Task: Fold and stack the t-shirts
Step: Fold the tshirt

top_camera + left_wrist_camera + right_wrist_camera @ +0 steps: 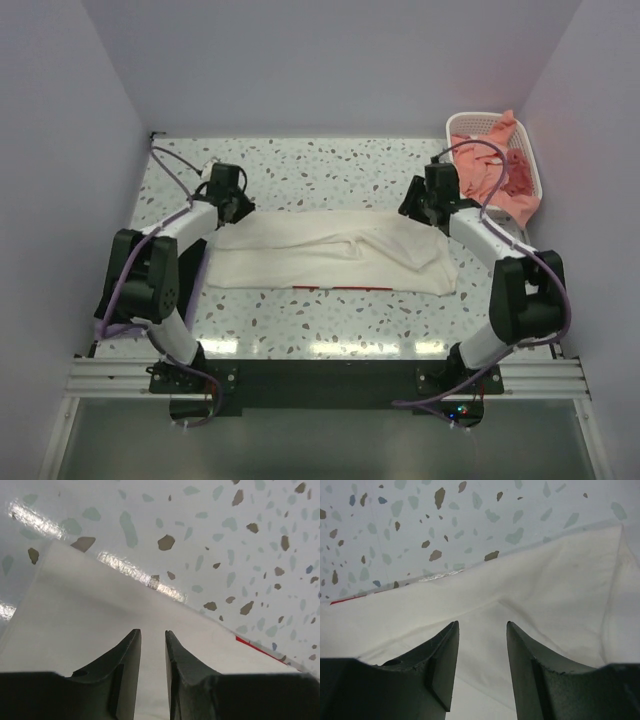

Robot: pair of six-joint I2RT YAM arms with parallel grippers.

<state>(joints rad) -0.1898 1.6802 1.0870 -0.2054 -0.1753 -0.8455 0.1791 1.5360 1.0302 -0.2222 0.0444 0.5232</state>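
The cream-white t-shirt [330,255] lies in the middle of the tabletop [330,165], folded lengthwise into a long band that runs left to right between the two arms. A thin red line of its print [340,288] peeks out along the near edge. The right end looks thicker and rumpled, as if a sleeve is bunched there.

The left gripper [235,205] sits at the band's far left corner and the right gripper [425,205] at its far right corner. The wrist views show both parted with nothing between the fingers. The left one [152,632] has only a narrow gap and the right one [482,625] a wider one, each low over flat cloth.

The main risk, as I judge it, is a skewed next fold. The red sliver suggests the layers are not squarely aligned, and folding again would carry that offset along. A gripper closing on flat cloth may also pinch only the top layer, and lifting then peels the fold open. The left gripper's narrow gap may push cloth ahead of it instead of taking it in. If the arms rise unevenly, the band twists and the bunched right end drags.

The basket [530,175] stands near the right arm in the far right corner, with a salmon-pink t-shirt [480,165] draped in it. A wide swing of that arm could knock it.
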